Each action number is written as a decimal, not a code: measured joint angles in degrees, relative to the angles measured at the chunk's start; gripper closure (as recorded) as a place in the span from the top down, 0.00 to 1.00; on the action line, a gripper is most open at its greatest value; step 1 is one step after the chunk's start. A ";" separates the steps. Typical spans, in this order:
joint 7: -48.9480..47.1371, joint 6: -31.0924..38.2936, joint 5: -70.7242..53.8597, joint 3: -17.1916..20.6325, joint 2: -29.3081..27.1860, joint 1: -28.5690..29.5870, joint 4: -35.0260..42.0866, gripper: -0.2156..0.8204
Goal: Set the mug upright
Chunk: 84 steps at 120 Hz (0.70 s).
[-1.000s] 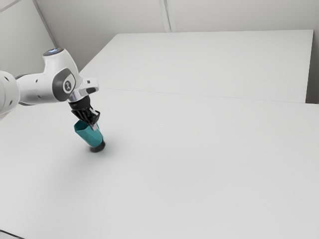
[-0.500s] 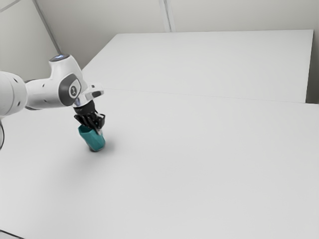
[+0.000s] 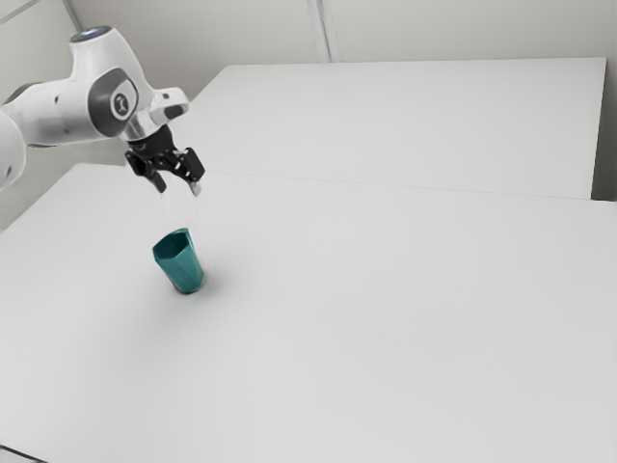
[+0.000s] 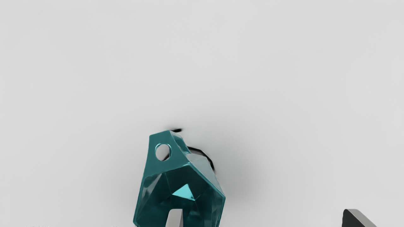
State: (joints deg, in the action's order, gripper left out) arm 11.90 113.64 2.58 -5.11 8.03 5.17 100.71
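tool (image 3: 178,189): fingers apart, above mug (image 3: 186,272) | mug: on table (image 3: 386,328), mouth up

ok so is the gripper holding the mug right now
No, the open gripper hangs above the mug, with a visible gap between them.

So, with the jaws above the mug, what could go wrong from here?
The jaws stand open above the mug, and one finger overlaps its opening in the wrist view: lowering straight down might hit the rim and topple it. I cannot tell if the base sits flat; if not, the mug may tip.
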 joint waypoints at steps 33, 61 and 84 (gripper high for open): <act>0.04 -11.34 -0.63 -0.01 -5.74 -2.30 -6.27 0.78; 0.09 -15.25 -0.75 -0.38 -7.64 -3.53 -6.38 0.79; 0.13 -16.37 -0.73 -0.43 -7.71 -4.11 -6.45 0.79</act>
State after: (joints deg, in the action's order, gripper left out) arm 12.03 97.27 1.84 -5.54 0.32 1.06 94.26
